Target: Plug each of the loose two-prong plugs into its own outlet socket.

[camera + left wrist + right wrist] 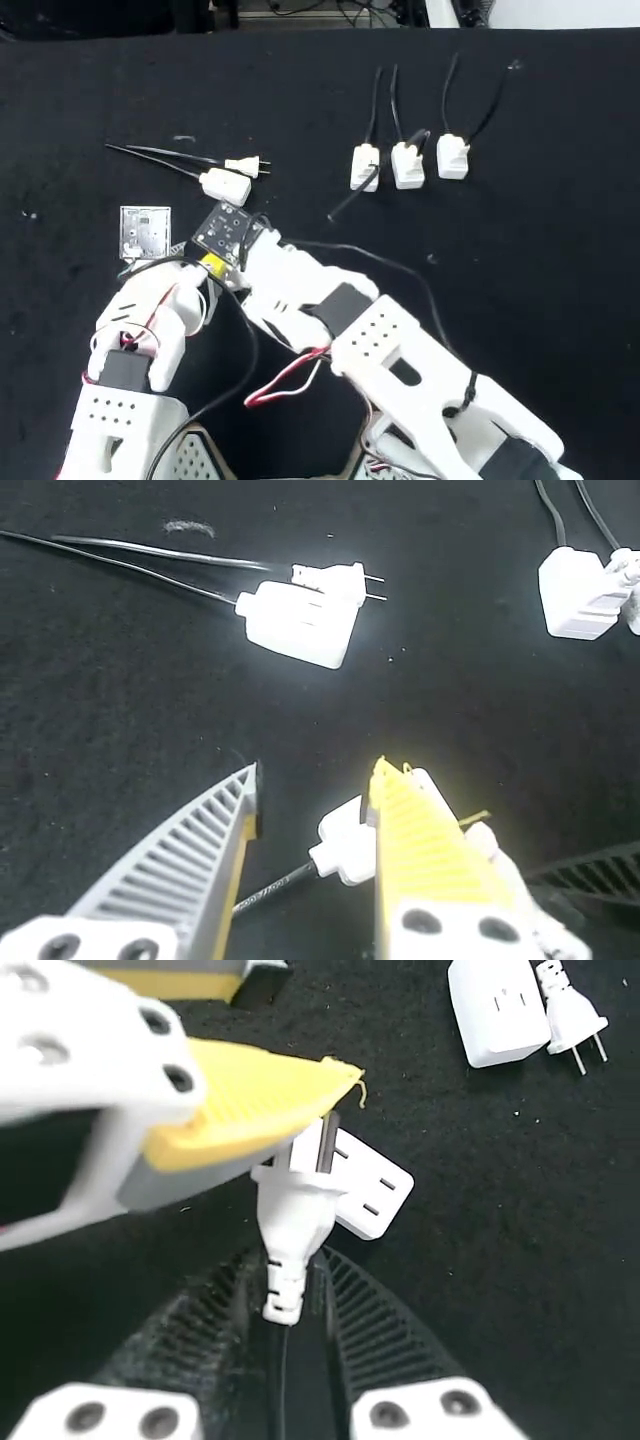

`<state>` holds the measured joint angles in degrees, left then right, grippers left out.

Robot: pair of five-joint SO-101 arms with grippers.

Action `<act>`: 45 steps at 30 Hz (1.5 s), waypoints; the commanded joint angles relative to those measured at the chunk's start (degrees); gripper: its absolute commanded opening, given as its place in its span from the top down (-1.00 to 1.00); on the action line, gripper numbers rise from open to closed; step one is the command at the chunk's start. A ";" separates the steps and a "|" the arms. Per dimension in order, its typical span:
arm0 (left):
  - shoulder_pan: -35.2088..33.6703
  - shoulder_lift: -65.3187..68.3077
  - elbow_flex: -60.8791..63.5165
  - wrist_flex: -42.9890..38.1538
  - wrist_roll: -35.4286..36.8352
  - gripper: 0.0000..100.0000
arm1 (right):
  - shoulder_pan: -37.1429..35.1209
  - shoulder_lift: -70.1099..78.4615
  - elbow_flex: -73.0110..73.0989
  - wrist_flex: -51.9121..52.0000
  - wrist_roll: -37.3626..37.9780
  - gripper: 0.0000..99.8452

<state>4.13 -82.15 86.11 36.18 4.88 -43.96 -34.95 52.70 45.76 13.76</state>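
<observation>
My right gripper (292,1258) is shut on a white two-prong plug (292,1222), its black fingers clamped on the plug's rear and cable. The prongs point at the yellow finger (240,1100) of my left gripper. A white outlet socket (372,1190) lies right beside the plug, slots up, with the prongs outside it. My left gripper (318,775) stands open just over that socket (345,848), which lies below its yellow finger (420,850). Farther back lie a second socket (300,625) and a loose plug (335,578) side by side, unplugged; the high view has them as socket (225,185) and plug (245,165).
Three white sockets (408,163) with black cables stand in a row at the back right of the black table (540,260). Thin cables (150,155) trail left from the loose pair. Both arms crowd the front; the middle right is open cloth.
</observation>
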 commanded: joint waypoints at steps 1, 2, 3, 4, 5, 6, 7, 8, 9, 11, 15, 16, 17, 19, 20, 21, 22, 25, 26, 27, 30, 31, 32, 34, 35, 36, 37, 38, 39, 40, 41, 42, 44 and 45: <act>1.19 0.26 -0.66 -0.44 -0.88 0.62 | -0.97 -0.22 -7.52 2.02 0.79 0.98; 1.19 0.26 -0.66 -0.44 -0.88 0.62 | -0.97 -0.13 -8.13 2.73 0.79 0.98; 1.19 0.26 -0.66 -0.44 -0.88 0.62 | -0.97 -0.13 -8.40 3.08 0.79 0.98; 1.19 0.26 -0.66 -0.44 -0.88 0.62 | -0.97 -0.13 -8.57 3.25 0.79 0.98; 1.19 0.26 -0.66 -0.44 -0.88 0.62 | -0.97 -0.13 -8.66 3.25 0.70 0.98; 1.19 0.26 -0.66 -0.35 -0.88 0.62 | -0.97 -0.13 -8.66 2.99 0.35 0.98; 1.19 0.26 -0.75 0.18 -0.88 0.62 | -0.88 -0.13 -8.66 2.90 0.26 0.98; 1.19 0.26 -0.92 0.70 -0.88 0.62 | -0.88 -0.13 -8.75 2.81 0.18 0.98; 1.19 0.26 -1.01 1.14 -0.88 0.62 | -0.97 -0.13 -8.75 2.37 0.18 0.98; 1.19 0.26 -1.19 1.58 -0.88 0.62 | -0.97 -0.04 -8.48 0.97 -1.05 0.98; 1.19 0.26 -1.01 1.58 -0.88 0.62 | -0.88 -0.04 -8.48 -0.70 -5.36 0.98; 1.19 0.26 -1.01 1.58 -0.88 0.62 | -0.97 -0.04 -8.40 -1.32 -5.89 0.98; 1.19 0.26 -0.92 1.58 -0.88 0.62 | -0.97 -0.04 -8.40 -1.76 -6.33 0.98; 1.19 0.26 -0.84 1.58 -0.88 0.62 | -0.97 -0.04 -8.40 -1.93 -6.95 0.98; 1.19 0.26 -0.84 1.58 -0.88 0.62 | -0.97 -0.04 -8.40 -1.93 -7.12 0.98; 1.19 0.26 -0.84 1.58 -0.88 0.62 | -0.97 -0.04 -8.40 -1.93 -7.12 0.98; 1.19 0.26 -0.84 1.58 -0.88 0.62 | -0.88 -0.04 -8.40 -1.93 -7.12 0.98; 1.19 0.26 -0.75 1.58 -0.88 0.62 | -0.62 -0.04 -7.96 -1.93 -7.12 0.98; 1.19 0.26 -0.75 1.58 -0.88 0.62 | -0.62 -0.04 -7.69 -2.29 -7.12 0.98; 1.19 0.26 -0.75 1.58 -0.88 0.62 | -0.62 -0.04 -7.25 -2.90 -7.12 0.98; 1.19 0.26 -0.75 1.58 -0.88 0.62 | 0.00 -0.04 -6.46 -4.48 -7.12 0.98; 1.19 0.26 -0.75 1.58 -0.88 0.62 | 0.35 -0.04 -6.29 -4.84 -7.12 0.98; 1.19 0.26 -0.66 1.58 -0.88 0.62 | 0.88 -0.04 -6.29 -4.84 -7.12 0.98; 1.19 0.26 -0.66 1.58 -0.88 0.62 | 1.76 -0.04 -6.29 -4.75 -7.12 0.98; 1.19 0.26 -0.66 1.58 -0.88 0.62 | 2.20 -0.04 -6.29 -4.75 -6.95 0.98; 1.19 0.26 -0.66 1.58 -0.88 0.62 | 2.55 -0.04 -6.29 -4.66 -6.77 0.98; 1.19 0.26 -0.66 1.58 -0.88 0.62 | 2.90 -0.04 -6.29 -4.48 -6.77 0.98; 1.19 0.26 -0.66 1.58 -0.88 0.62 | 3.16 -0.04 -6.29 -4.31 -6.68 0.98; 1.19 0.26 -0.66 1.58 -0.88 0.62 | 3.34 -0.04 -6.29 -4.31 -6.68 0.98; 1.19 0.26 -0.66 1.58 -0.88 0.62 | 3.34 -0.04 -6.29 -4.22 -6.68 0.98; 1.19 0.26 -0.66 1.58 -0.88 0.62 | 3.25 -0.04 -6.29 -4.22 -6.68 0.98; 1.19 0.26 -0.66 1.58 -0.88 0.62 | 3.16 -0.04 -6.29 -4.22 -6.68 0.98; 1.19 0.26 -0.66 1.58 -0.88 0.62 | 3.16 -0.04 -6.29 -4.22 -6.68 0.98; 1.19 0.26 -0.66 1.58 -0.88 0.62 | 3.16 -0.04 -6.29 -4.13 -6.68 0.98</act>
<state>4.31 -81.63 86.20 37.49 4.35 -41.32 -34.68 49.63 43.21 7.34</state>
